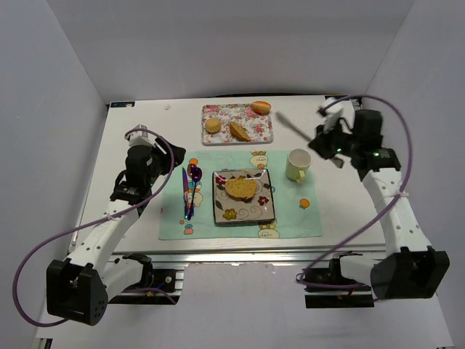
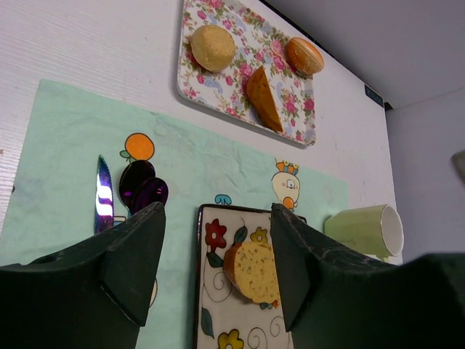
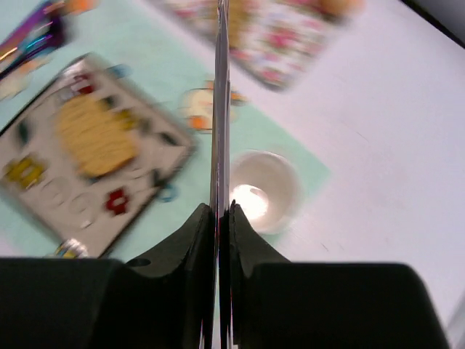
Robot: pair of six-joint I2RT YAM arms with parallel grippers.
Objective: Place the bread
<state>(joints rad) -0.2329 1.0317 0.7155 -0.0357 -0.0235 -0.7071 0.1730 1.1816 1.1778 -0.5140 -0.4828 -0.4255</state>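
1. Step: the bread (image 1: 240, 187) already lies on the square patterned plate (image 1: 263, 212), mid-frame on the green placemat (image 1: 294, 218). The placing looks done or nearly done.
2. The left gripper (image 2: 218, 214) is spread wide and empty. It is held well up on the left side of the plate, with the bread showing between its fingers in the wrist view and nothing touching.
3. The right gripper (image 3: 221, 211) is pressed together on a thin metal utensil (image 3: 219, 109), seen edge-on. It is up at the right of the frame, above the pale green cup (image 1: 298, 165).
4. Next move, my guess: set the utensil down on the table at the right with the right arm. If the bread needs recentring, use a light pinch at the crust.
5. Bread look: a flat oval slice, golden-yellow with a speckled crumb and a browner crust rim. It sits toward the upper half of the plate, fully inside the rim.
6. The floral tray (image 1: 218, 110) at top centre holds the other bread pieces, well apart from the plate.
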